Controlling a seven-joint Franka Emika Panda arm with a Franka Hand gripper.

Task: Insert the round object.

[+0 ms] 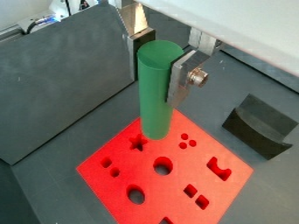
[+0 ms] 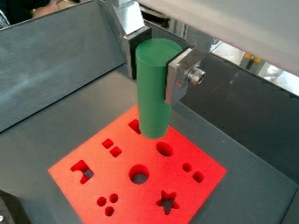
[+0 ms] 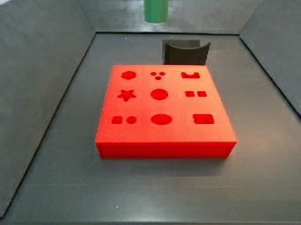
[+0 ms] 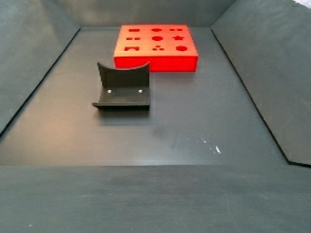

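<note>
My gripper (image 1: 156, 70) is shut on the green cylindrical peg (image 1: 156, 96), gripping it near its top end between the silver fingers (image 1: 183, 79). It holds the peg upright, well above the red block (image 1: 193, 156). Both wrist views show this, with the gripper (image 2: 156, 68), the peg (image 2: 155, 96) and the block (image 2: 135, 197). The block has several shaped holes, among them a round one (image 1: 163, 164). In a side view only the peg's lower end (image 3: 156, 9) shows, high beyond the block's (image 3: 177, 132) far side. In the other side view the block (image 4: 155, 62) shows, but the gripper and peg are out of frame.
A dark grey curved holder (image 3: 185, 50) stands on the floor by the block's far edge and shows in other views (image 4: 123, 87) (image 1: 260, 125). Grey walls (image 3: 47, 97) (image 1: 59, 70) enclose the dark floor (image 4: 158, 146).
</note>
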